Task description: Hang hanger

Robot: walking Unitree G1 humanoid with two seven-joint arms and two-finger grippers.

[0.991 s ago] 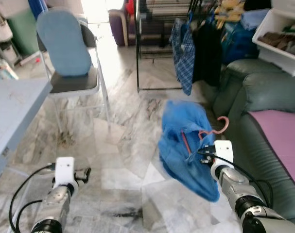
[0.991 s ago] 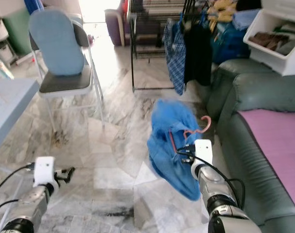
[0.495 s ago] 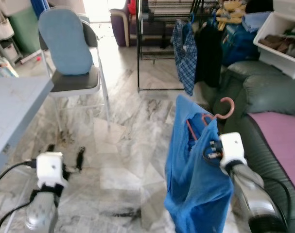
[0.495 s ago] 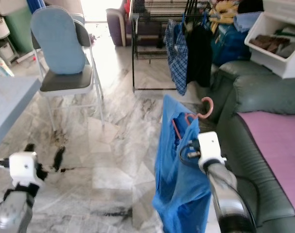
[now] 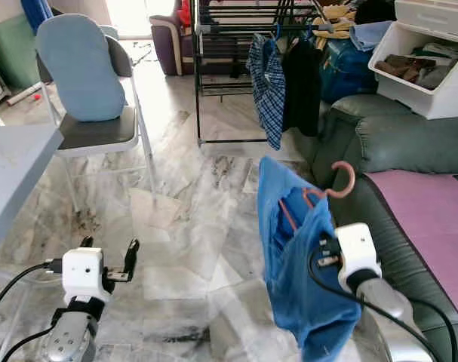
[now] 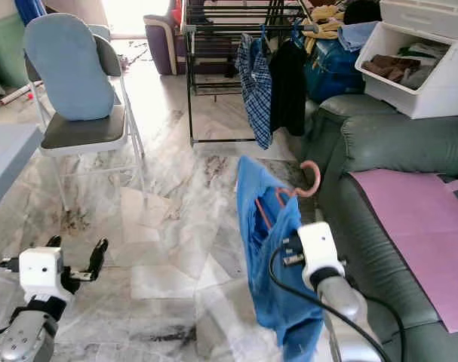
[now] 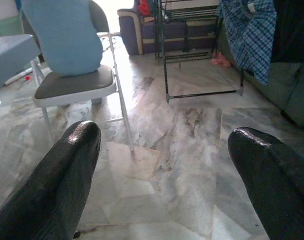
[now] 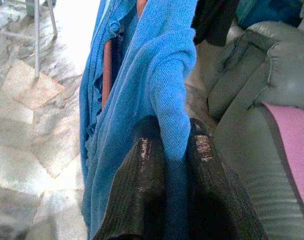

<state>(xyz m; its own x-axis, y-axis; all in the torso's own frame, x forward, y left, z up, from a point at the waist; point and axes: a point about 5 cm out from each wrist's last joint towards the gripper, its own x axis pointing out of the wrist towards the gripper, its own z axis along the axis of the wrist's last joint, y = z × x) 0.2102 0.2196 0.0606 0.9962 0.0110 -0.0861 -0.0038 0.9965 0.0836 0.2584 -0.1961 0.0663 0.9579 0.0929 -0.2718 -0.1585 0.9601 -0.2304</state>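
Observation:
A blue garment (image 5: 296,264) hangs on a coral-pink hanger whose hook (image 5: 342,179) sticks up above the cloth. My right gripper (image 8: 175,137) is shut on a fold of the blue cloth, holding it up in front of me beside the sofa. Part of the hanger's pink bar (image 8: 107,70) shows inside the garment. Ahead stands a black clothes rack (image 5: 232,19) with a plaid shirt (image 5: 268,83) and a black garment (image 5: 302,79) hanging on it. Low on my left, my left gripper (image 5: 109,249) is open over the floor and holds nothing.
A folding chair with a blue cushion (image 5: 81,72) stands at the left, with a grey table edge (image 5: 10,162) nearer me. A green sofa (image 5: 410,143) with a pink cover (image 5: 432,211) lies on the right, and a white bin (image 5: 428,72) sits above it. Marble floor (image 5: 206,196) lies open towards the rack.
The blue garment, swung out flat a second ago, now hangs upright from my right gripper. The whole view has shifted, with the rack more central.

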